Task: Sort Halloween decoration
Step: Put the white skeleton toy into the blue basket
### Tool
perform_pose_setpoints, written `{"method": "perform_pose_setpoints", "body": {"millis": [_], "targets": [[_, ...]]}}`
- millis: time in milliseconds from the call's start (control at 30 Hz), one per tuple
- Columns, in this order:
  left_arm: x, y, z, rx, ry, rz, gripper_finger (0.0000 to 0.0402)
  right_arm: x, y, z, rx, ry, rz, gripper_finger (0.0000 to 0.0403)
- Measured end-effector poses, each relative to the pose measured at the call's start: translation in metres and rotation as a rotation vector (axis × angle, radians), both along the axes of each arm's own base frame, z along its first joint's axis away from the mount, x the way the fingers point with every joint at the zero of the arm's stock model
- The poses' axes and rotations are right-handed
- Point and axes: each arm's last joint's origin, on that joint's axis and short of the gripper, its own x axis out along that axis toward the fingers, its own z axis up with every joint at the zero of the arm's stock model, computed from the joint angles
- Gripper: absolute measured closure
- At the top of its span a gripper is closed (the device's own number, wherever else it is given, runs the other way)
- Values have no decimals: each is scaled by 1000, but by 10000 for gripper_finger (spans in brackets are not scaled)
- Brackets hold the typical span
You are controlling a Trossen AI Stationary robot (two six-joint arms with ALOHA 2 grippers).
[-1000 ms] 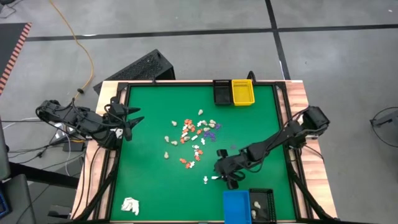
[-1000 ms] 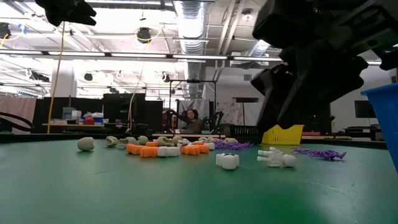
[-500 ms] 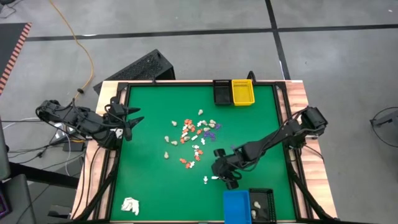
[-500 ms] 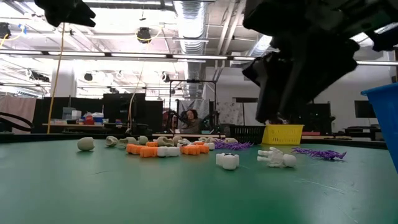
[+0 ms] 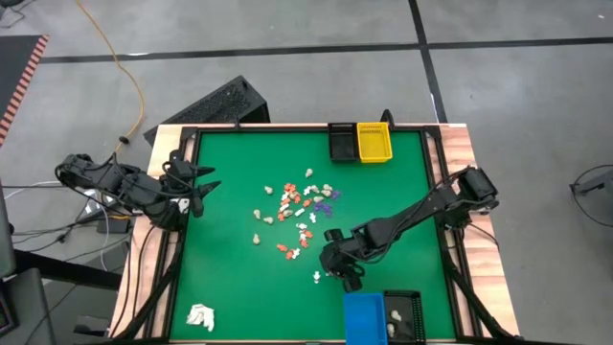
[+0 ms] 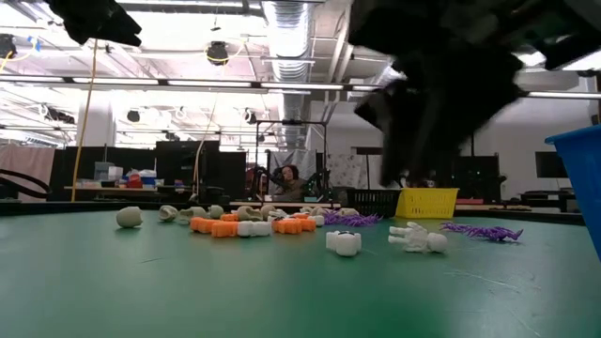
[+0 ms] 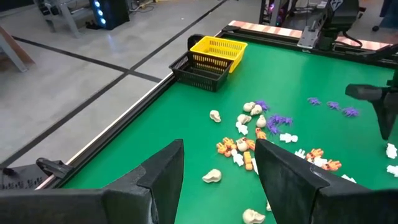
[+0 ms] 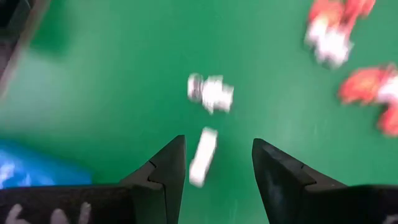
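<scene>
The small decorations [image 5: 299,213] lay scattered mid-table, away from the blue bin [image 5: 364,321]. Two white pieces [image 8: 210,93] sat between that scatter and the bin, the nearer one directly between the right gripper's [image 8: 216,162] spread fingers. Lowering straight down, centred, should suit best. The left gripper [image 7: 219,168] waited at the table's edge, fingers apart.

Robotics lab, ceiling ducts [image 6: 291,23], workbenches [image 6: 131,183]
</scene>
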Motion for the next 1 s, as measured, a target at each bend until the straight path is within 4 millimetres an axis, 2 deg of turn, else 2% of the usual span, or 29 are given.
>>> {"method": "perform_pose_setpoints", "body": {"millis": [367, 633, 800, 1000], "targets": [[1, 0, -1, 4, 13, -1, 213, 24, 7, -13, -40, 178, 9, 223], [1, -1, -2, 0, 25, -18, 213, 31, 10, -24, -59, 222, -6, 232], [1, -1, -2, -2, 27, -23, 213, 31, 4, -26, -77, 251, -69, 268], [1, -1, -2, -2, 27, -23, 213, 31, -4, -26, -67, 278, -107, 345]]}}
